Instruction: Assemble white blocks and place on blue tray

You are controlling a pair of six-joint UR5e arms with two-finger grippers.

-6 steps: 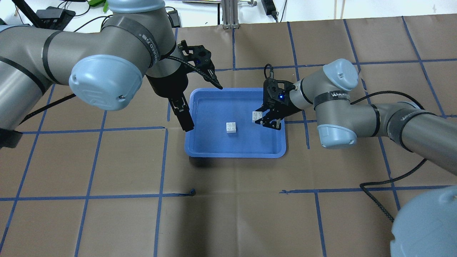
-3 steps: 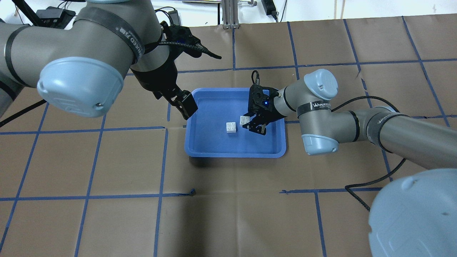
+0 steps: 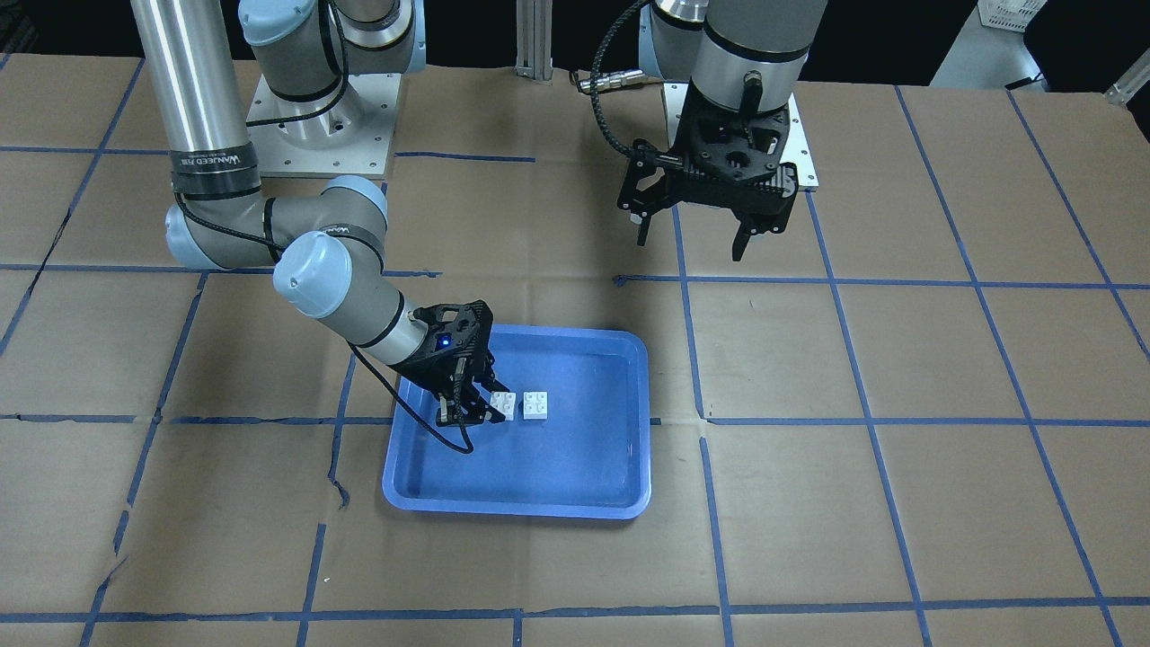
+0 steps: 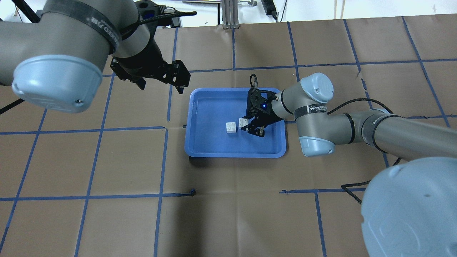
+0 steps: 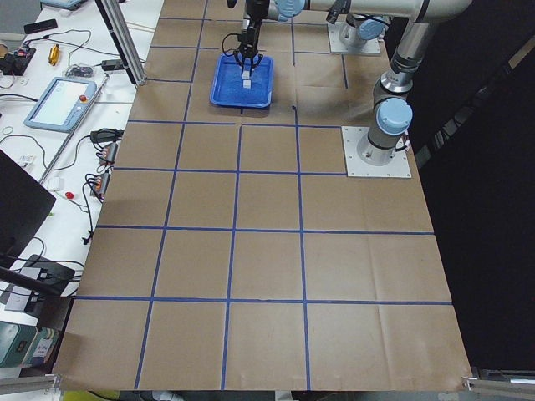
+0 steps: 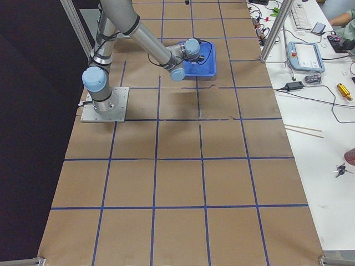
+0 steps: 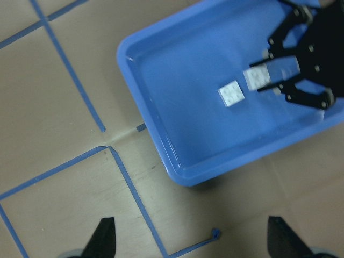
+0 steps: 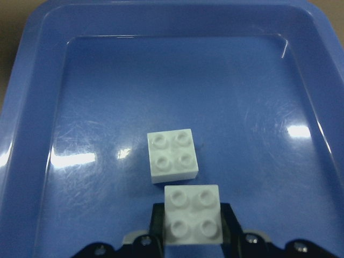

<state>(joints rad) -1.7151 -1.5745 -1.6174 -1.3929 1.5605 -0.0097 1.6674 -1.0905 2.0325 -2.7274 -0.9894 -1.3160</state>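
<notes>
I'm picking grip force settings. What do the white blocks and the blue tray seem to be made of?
The white blocks: likely hard moulded plastic, smooth, slightly shiny; crisp round studs and edges. The blue tray: probably glossy plastic; glare spots, fine scuffs on its floor, rounded rim.

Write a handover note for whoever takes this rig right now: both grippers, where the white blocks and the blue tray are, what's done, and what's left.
Right gripper: shut on the held white block, studs up, over the blue tray.
Left gripper: open, empty, raised well away from the tray.
Loose white block: lies studs up on the tray floor, right beside the held one, not stacked.
Done: both blocks are within the tray's outline.
Left: the blocks are not joined. The likely next step is to press the held one onto the loose one, release it, and leave the pair in the tray.
</notes>
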